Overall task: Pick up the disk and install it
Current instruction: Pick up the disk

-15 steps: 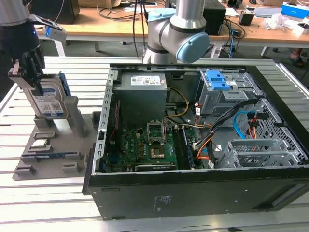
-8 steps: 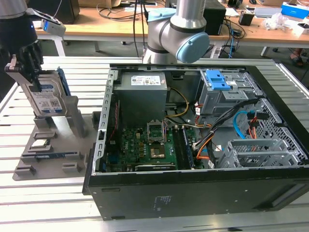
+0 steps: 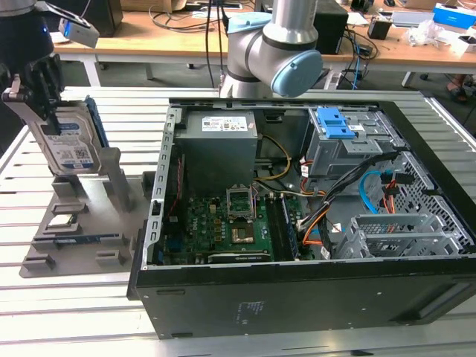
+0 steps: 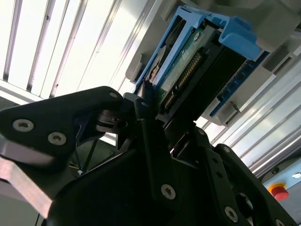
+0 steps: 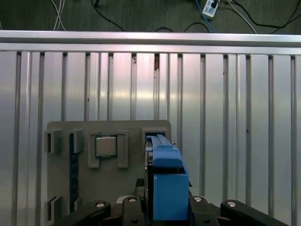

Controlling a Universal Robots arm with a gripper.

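In the upper left of the exterior view the tool (image 3: 44, 115) is clamped on the top edge of the disk (image 3: 71, 145), with its jaws narrow and one on each face. The disk stands on edge, leaning a little, and its lower end is down among the uprights of the grey stand (image 3: 111, 175). I cannot tell whether it has cleared them.

In the second wrist view a fingertip (image 4: 146, 101) presses the blue-framed end of the disk (image 4: 181, 66) beside its connector row. In the first wrist view the disk's blue frame (image 5: 167, 181) rises from the slot at one edge of the stand (image 5: 61, 129). The small processor chip (image 5: 106, 146) lies in the next pocket, apart from the disk.

Bare slatted counter (image 3: 74, 312) surrounds the stand, and open air lies above the disk.

To the exterior view's right, just beside the stand, the open computer case (image 3: 297, 297) has its near wall edge facing the disk. At its far right inside, the grey metal cage (image 3: 342, 152) carries a blue latch (image 3: 335, 123). Cables (image 3: 349, 182) run just below it, crowding the space there. The arm (image 3: 279, 52) stands behind the case, at the top centre of the frame.
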